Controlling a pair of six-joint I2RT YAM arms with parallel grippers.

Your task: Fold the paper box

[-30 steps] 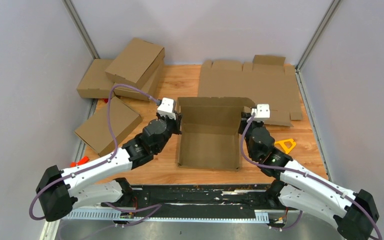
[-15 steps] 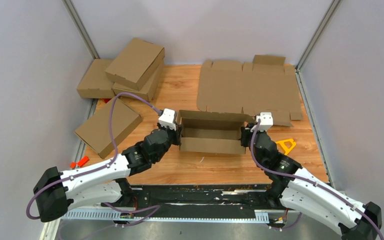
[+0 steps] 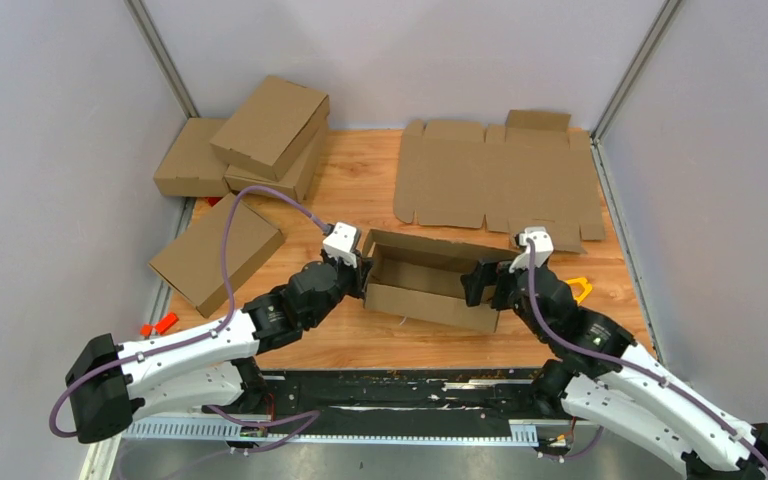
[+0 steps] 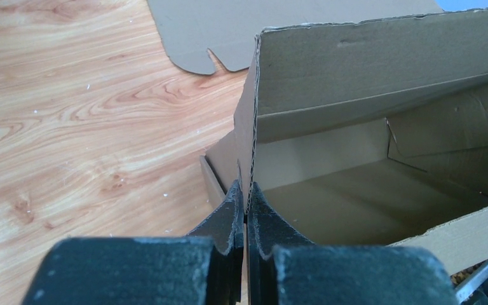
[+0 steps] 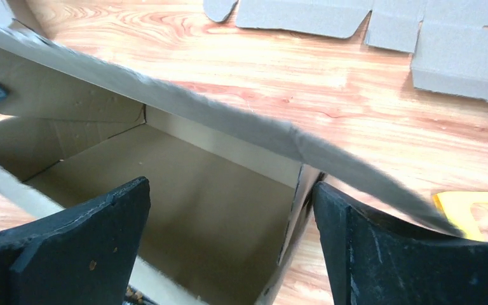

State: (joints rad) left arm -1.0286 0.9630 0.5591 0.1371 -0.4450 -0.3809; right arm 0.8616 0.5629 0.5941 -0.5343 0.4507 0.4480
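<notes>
Where the top external view looks down on the wooden worktop [image 3: 360,170], the plain brown corrugated cardboard paper box [image 3: 430,280] is seen near the middle, a little toward the near edge, lying slightly askew with its open side up. Its left end is met by the left gripper [image 3: 363,272], and the right gripper [image 3: 480,283] is placed at its right end. A flat die-cut cardboard sheet [image 3: 490,185] is spread out on the far right of the worktop, apart from the paper box. Three closed brown cardboard boxes [image 3: 260,135] are gathered at the far left, and a fourth [image 3: 215,250] lies nearer on the left. A yellow triangular object [image 3: 578,288] is partly hidden just right of the right arm, and a small orange object [image 3: 160,323] sits off the near left edge.

From the left wrist view, the left gripper [image 4: 246,210] is seen pressed together on the upright left end wall of the paper box [image 4: 381,70], the thin cardboard edge being pinched between the two black fingers.

From the right wrist view, the right gripper [image 5: 232,190] is shown spread wide apart, with the right end wall of the paper box [image 5: 197,210] standing between its fingers; whether either finger touches the cardboard cannot be told. A raised cardboard edge is seen crossing the view above the fingers.
</notes>
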